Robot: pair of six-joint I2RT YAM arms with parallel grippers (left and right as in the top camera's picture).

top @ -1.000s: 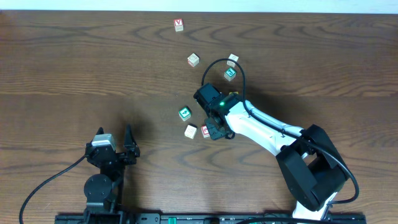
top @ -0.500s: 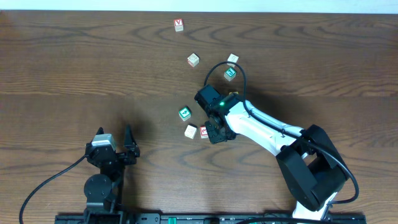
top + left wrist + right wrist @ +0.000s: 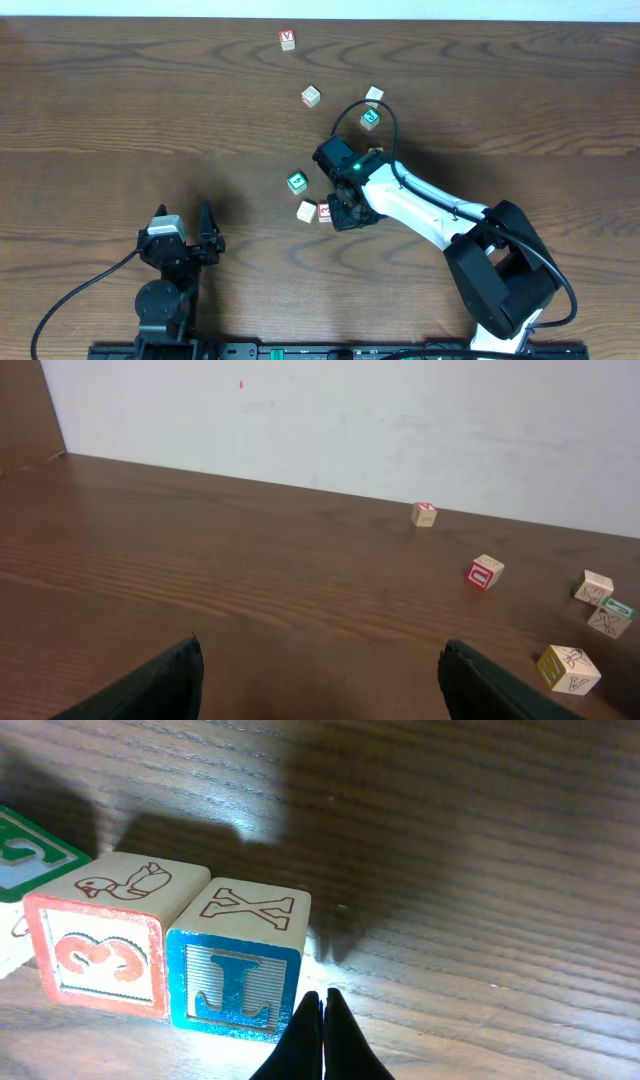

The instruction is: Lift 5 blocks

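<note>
Your right gripper (image 3: 322, 1012) has its fingers pressed together with nothing between them. The tips sit low over the dark wooden surface (image 3: 120, 110), just beside the 5 o'clock corner of the small wooden cube with a blue "L" face (image 3: 236, 982); you cannot tell whether they touch it. Right against that cube's 9 o'clock side is the wooden cube with a red "3" face (image 3: 98, 956).

Overhead, the plain cream cube (image 3: 306, 211) lies just beside the red one at 9 o'clock, and the green-topped cube (image 3: 297, 182) sits near them at 11 o'clock. A second green-topped cube (image 3: 370, 119), a pale cube (image 3: 311, 96), a second pale cube (image 3: 374, 95) and the cube with a red "V" (image 3: 288, 39) lie farther toward 12 o'clock.

Your left gripper (image 3: 322, 660) is spread wide and empty at the surface's 7 o'clock, well apart from every cube. Its wrist view shows a yellow-sided cube (image 3: 568, 668) at 4 o'clock.
</note>
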